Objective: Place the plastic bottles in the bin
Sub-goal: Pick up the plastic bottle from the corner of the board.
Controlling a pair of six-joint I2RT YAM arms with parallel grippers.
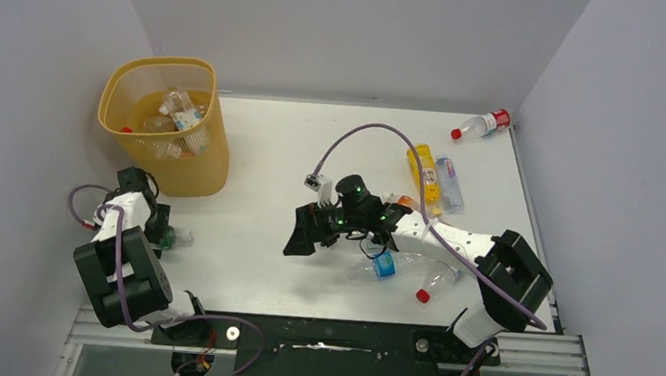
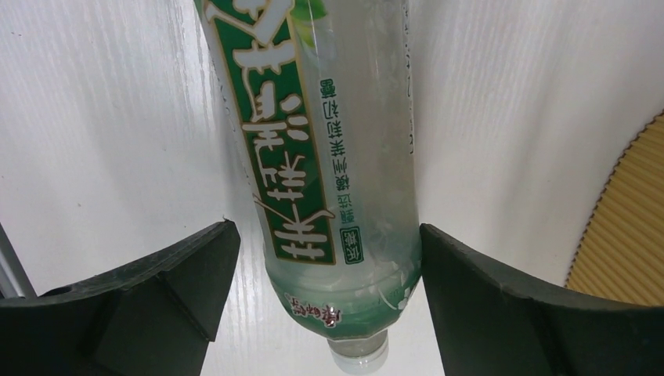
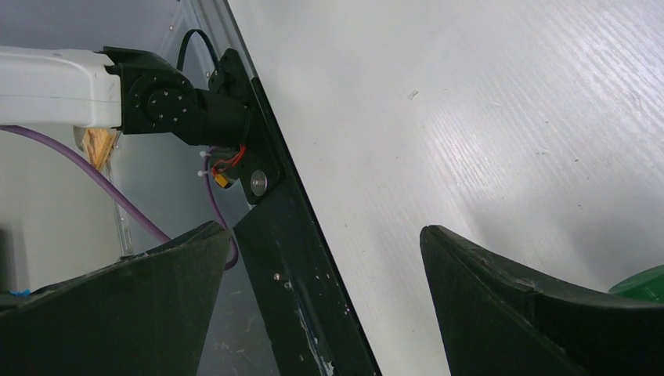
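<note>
The yellow-orange bin point(image 1: 167, 132) stands at the back left with several bottles inside; its wall shows in the left wrist view point(image 2: 630, 227). A clear bottle with a green label point(image 2: 329, 157) lies on the table between the fingers of my left gripper point(image 2: 329, 227), which is open. The right finger is at the bottle's side and the left finger stands a little apart. In the top view this gripper point(image 1: 163, 229) is in front of the bin, with the bottle point(image 1: 181, 237) sticking out. My right gripper point(image 1: 301, 236) is open and empty over mid-table point(image 3: 322, 231).
Loose bottles lie on the right: a red-capped one point(image 1: 483, 124) in the back corner, an orange one point(image 1: 422, 177), a clear one point(image 1: 449, 184), a blue-labelled one point(image 1: 383, 264) and a clear red-capped one point(image 1: 436, 282) under the right arm. The black front rail point(image 3: 297, 258) is below the right gripper.
</note>
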